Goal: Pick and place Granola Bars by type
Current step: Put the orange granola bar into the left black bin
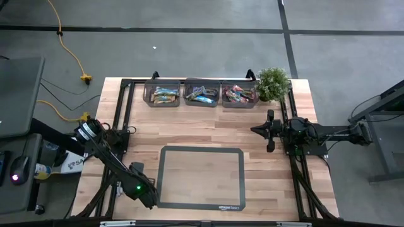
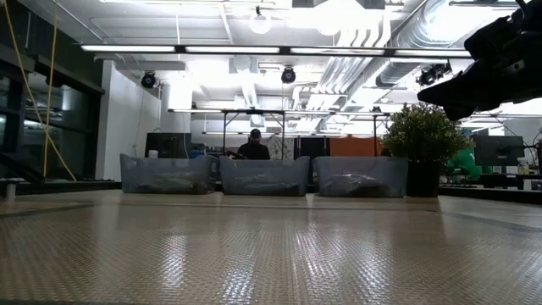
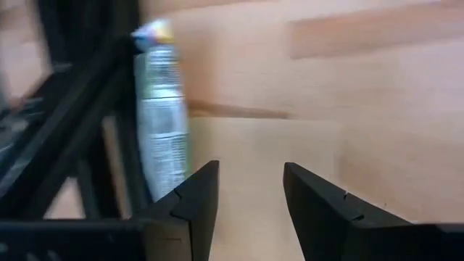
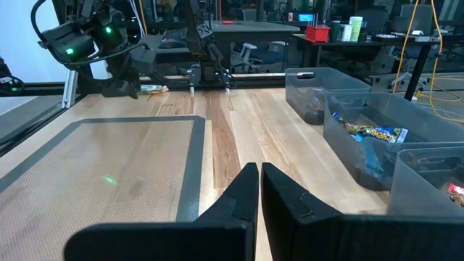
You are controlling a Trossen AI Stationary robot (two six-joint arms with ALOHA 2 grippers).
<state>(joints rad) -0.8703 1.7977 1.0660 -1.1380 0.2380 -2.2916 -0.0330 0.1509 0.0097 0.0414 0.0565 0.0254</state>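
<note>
Bars sorted into three bins, one stray by the left frame

The granola bars (image 1: 202,95) lie grouped by wrapper in three clear bins (image 1: 222,101) at the far edge, beside a potted plant (image 1: 273,82). The left gripper (image 3: 246,199), fingers parted and empty, hangs low over the table's near left corner, just beside a pale wrapped bar (image 3: 161,123) lying against the black frame (probably its target). The right gripper (image 4: 257,190) waits pinched closed, empty, over the table's right side.

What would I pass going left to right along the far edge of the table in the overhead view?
First bin with blue and tan bars, then middle bin with blue bars, then third bin with red-pink bars, then the potted plant.
</note>
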